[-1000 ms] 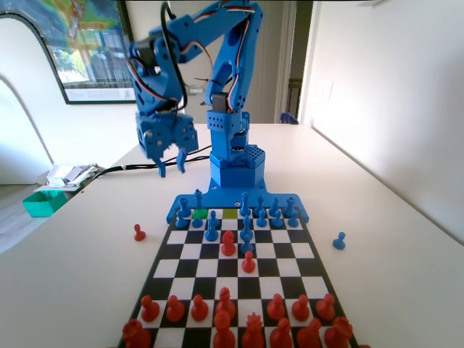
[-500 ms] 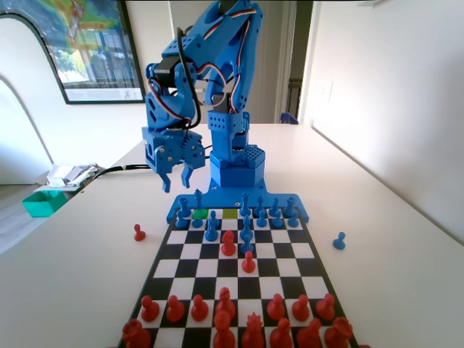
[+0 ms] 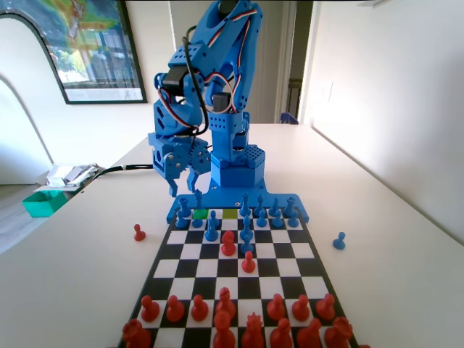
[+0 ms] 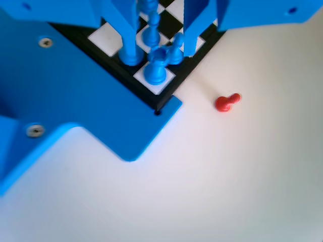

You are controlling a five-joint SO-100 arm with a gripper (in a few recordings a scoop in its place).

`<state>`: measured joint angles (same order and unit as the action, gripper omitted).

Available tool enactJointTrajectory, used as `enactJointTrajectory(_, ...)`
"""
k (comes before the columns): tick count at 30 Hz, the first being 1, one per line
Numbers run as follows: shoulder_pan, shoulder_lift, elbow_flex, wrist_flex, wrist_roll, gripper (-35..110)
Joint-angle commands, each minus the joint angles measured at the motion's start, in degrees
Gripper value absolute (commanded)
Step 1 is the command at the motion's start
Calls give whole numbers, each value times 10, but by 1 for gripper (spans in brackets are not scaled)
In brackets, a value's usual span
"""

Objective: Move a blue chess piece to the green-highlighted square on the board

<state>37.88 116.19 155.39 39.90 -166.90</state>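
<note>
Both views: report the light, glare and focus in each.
Fixed view: strong light from the left washes out the wall and table; the board and the open gripper are sharp, the nearest red pieces soft. Wrist view: soft throughout, the blue pawn and red pawn blurred, the tabletop pale and even.

In the fixed view the blue two-finger gripper (image 3: 185, 181) hangs with parted jaws above the table, just off the left far corner of the black-and-white chequered board (image 3: 290, 250), with the blue base plate under it. The green-highlighted square (image 3: 201, 214) is hemmed in by small blue plastic chess pieces (image 3: 211, 230) crowding the far ranks. A lone red plastic pawn (image 3: 139, 233) lies on the table left of the board, and a stray blue pawn (image 3: 338, 241) right of it.
</note>
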Motion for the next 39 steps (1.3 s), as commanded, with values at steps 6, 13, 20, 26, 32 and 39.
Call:
enactJointTrajectory(6, 4, -6, 10, -34, -579, 14)
enactJointTrajectory(13, 1, -21, 17, -60, -572, 14)
enactJointTrajectory(20, 3, -35, 33, -94, -570, 14)
enactJointTrajectory(26, 5, -38, 40, -106, -572, 14)
enactJointTrajectory(32, 8, -53, 42, -124, -574, 14)
enactJointTrajectory(39, 15, -71, 40, -139, -578, 13)
